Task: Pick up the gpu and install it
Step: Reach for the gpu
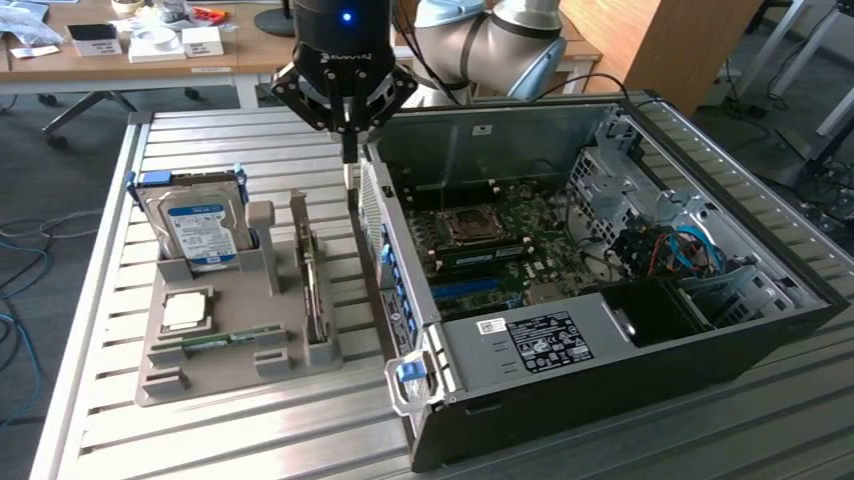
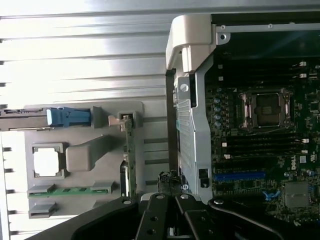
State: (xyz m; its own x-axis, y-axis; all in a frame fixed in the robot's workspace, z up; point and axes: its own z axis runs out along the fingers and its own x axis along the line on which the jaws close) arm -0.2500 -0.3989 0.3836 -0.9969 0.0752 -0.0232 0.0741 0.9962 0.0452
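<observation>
Slatted table [image 1: 254, 440] carries open PC case [image 1: 574, 400], w/ grey holder tray [image 1: 200, 375] just beside case's side wall, gpu [image 1: 314, 275] upright on edge in tray slot nearest case, pincer [image 1: 350, 152] tips together, empty, hovering above that case wall.

Slatted table [image 1: 240, 440]: grey holder [image 1: 174, 378], open computer case [image 1: 641, 392].
</observation>
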